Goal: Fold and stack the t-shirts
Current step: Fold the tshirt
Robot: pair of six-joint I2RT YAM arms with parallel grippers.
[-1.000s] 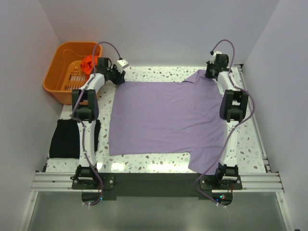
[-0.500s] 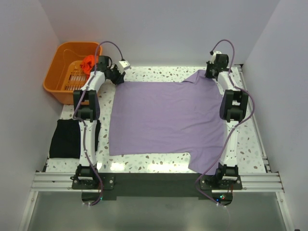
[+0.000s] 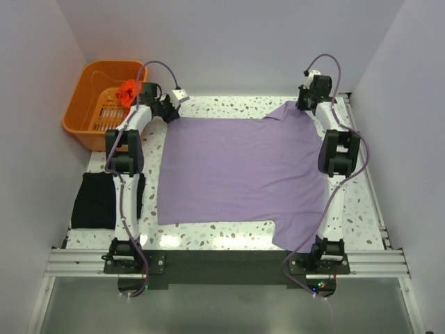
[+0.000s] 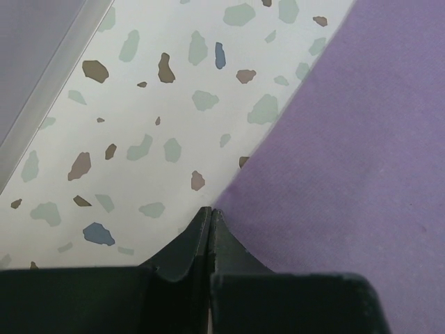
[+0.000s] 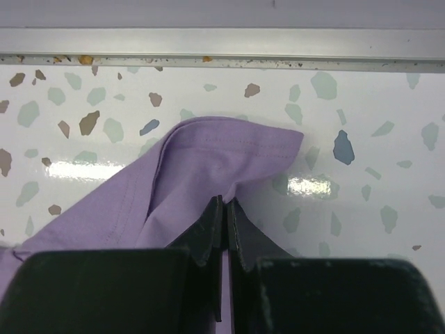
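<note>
Bright, even overhead light, sharp focus, soft glare patches on glossy table (image 5: 306, 186)

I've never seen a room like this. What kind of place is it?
Probably a robot test booth, not a home: left arm and right arm bolted at a speckled table, plain white walls close around.

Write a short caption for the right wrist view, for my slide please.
Right tool shut on a hemmed corner of the lilac t-shirt, on the speckled table.
</note>
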